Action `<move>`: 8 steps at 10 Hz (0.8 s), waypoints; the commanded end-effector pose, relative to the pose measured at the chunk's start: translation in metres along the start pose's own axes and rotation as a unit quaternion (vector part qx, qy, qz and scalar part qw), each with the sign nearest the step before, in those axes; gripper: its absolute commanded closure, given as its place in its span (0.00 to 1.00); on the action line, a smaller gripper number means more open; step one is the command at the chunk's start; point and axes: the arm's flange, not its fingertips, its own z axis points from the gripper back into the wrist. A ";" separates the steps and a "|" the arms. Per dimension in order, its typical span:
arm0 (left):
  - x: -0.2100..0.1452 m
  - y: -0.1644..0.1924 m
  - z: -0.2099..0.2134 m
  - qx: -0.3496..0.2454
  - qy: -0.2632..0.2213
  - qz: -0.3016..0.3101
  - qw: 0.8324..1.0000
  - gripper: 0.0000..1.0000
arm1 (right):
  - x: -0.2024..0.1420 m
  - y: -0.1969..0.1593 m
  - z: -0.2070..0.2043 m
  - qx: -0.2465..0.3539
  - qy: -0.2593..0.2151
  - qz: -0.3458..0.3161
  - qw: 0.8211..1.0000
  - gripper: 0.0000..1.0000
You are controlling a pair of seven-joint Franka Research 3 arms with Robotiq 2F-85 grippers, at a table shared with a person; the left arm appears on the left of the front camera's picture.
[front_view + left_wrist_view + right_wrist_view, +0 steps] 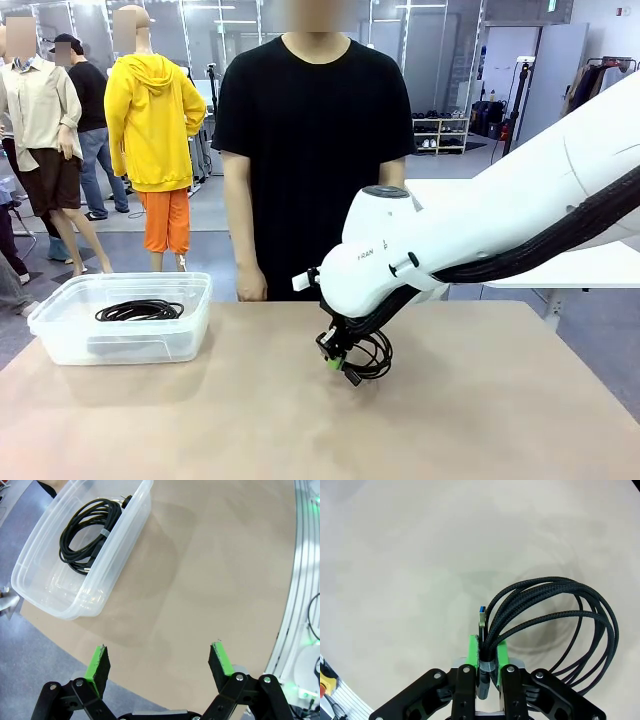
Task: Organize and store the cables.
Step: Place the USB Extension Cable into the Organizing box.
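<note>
My right gripper (pixel 487 647) is shut on a coiled black braided cable (pixel 555 625), its blue-tipped plug sticking up between the green pads (pixel 474 650). In the front view that cable coil (pixel 368 362) hangs from the right gripper (pixel 334 362) just above the middle of the tan table. Another black cable coil (pixel 140 310) lies inside the clear plastic bin (pixel 62 342) at the table's left; the left wrist view looks down on it too (pixel 90 532). My left gripper (pixel 160 661) is open, hovering over bare table beside the bin (pixel 115 575), nothing between its fingers.
A person in a black shirt (pixel 312 140) stands at the far edge of the table, arms hanging down. The table edge (pixel 60 645) runs close below the bin in the left wrist view. A white table (pixel 560 265) stands behind at the right.
</note>
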 end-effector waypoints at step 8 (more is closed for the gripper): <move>0.005 0.001 0.004 -0.007 0.002 0.006 1.000 0.00 | 0.000 0.000 0.000 0.000 0.000 0.000 1.000 1.00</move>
